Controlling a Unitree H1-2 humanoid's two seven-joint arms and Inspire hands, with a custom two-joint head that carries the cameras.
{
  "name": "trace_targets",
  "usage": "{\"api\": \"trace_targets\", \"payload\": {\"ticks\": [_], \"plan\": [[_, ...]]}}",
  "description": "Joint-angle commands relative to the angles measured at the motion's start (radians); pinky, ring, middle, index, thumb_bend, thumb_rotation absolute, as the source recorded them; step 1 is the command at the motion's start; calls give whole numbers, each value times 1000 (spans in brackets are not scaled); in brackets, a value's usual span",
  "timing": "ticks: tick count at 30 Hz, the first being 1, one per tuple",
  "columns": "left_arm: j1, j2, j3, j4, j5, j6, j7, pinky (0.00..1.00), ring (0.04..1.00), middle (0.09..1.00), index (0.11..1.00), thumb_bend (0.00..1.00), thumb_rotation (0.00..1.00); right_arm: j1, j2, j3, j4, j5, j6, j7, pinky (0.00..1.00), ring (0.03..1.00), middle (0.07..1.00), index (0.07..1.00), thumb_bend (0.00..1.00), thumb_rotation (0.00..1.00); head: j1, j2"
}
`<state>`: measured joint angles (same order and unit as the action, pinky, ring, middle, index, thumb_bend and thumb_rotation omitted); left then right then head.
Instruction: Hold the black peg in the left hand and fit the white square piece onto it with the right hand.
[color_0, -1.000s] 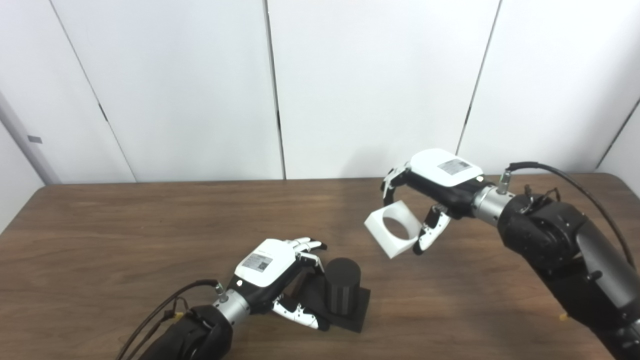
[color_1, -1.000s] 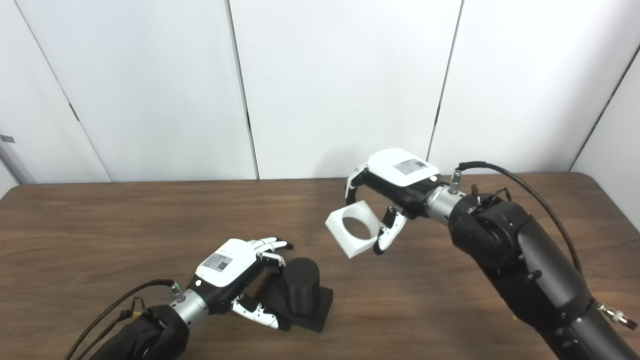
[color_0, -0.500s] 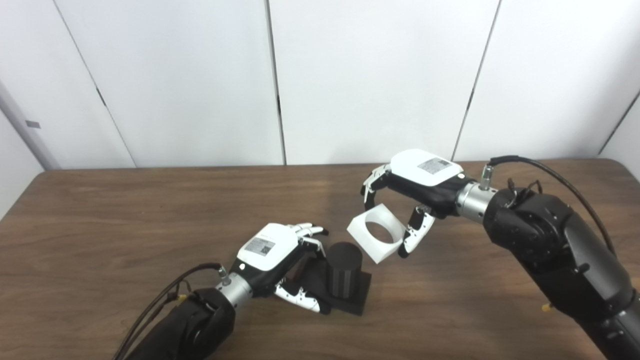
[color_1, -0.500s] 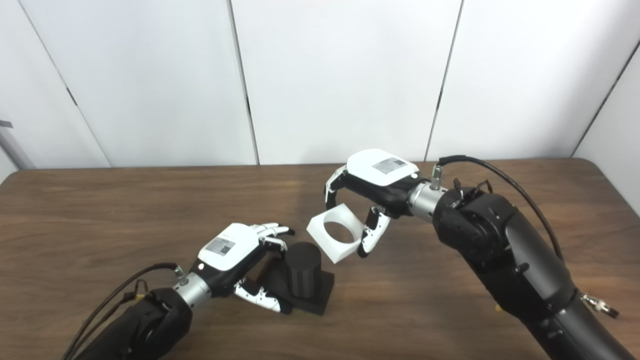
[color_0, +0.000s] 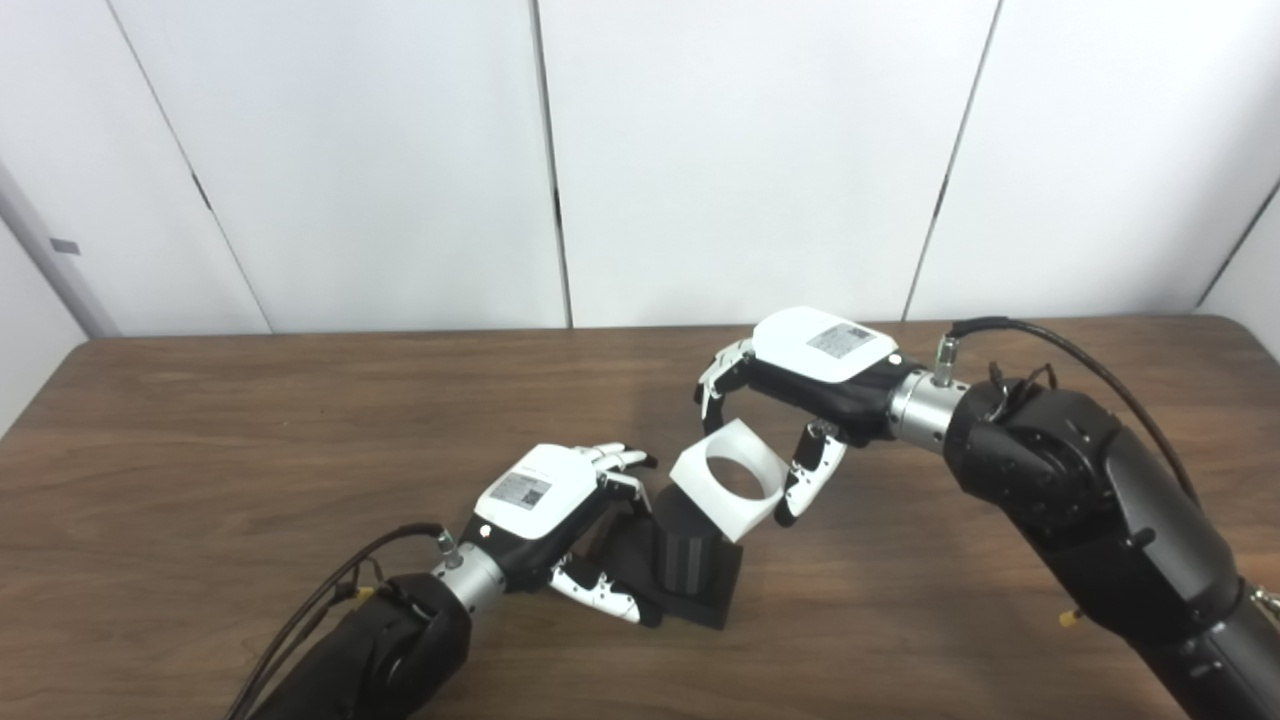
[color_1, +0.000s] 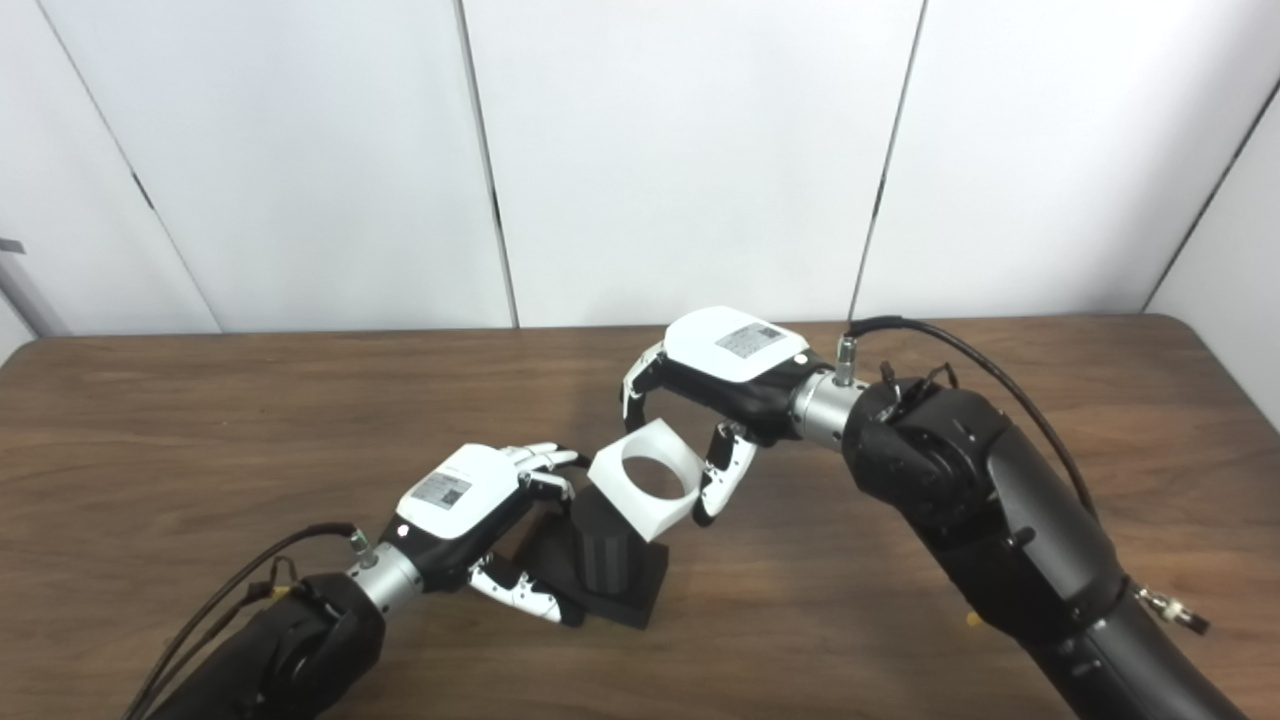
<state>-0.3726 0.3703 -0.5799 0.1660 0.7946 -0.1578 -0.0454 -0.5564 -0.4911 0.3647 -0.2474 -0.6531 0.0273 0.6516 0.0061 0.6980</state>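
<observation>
Right hand (color_0: 800, 385) has the white square piece (color_0: 727, 479) pinched between fingers and thumb, carried in the air, tilted, its round hole facing up toward the cameras. The piece sits just below and to the left of that hand, just up and to the right of the top of the black peg (color_0: 685, 560), covering part of the peg's upper end from view. Left hand (color_0: 560, 510) is down on the bench (color_0: 200, 450), fingers and thumb wrapped about the peg's square black base, the peg standing upright.

Dark wooden table (color_0: 200, 440); white panelled wall (color_0: 750, 150) behind
</observation>
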Motion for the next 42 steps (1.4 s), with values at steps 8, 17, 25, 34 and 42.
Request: {"api": "trace_targets", "payload": {"ticks": [8,17,25,34,42], "plan": [[22,-7,-48,32,83,48,-97,832,897,884,493,523,69,-38,24,-4,-26,3,-35,-21,829,836,768,477,523,133,2,3],[22,-12,-47,32,83,51,-97,832,899,884,493,523,69,-29,49,10,-16,2,-46,-25,829,841,773,478,523,133,7,9],[21,-14,-47,24,82,58,-103,832,896,885,493,523,69,-25,68,22,-19,-9,-41,-13,830,840,776,478,523,134,10,13],[24,-17,-48,27,80,51,-94,829,898,887,492,523,70,-21,84,43,-21,-7,-40,0,866,845,778,478,523,133,13,19],[24,-20,-50,22,81,59,-103,826,899,888,492,523,69,-37,87,64,-23,-28,-24,43,858,847,785,485,522,141,15,23]]}}
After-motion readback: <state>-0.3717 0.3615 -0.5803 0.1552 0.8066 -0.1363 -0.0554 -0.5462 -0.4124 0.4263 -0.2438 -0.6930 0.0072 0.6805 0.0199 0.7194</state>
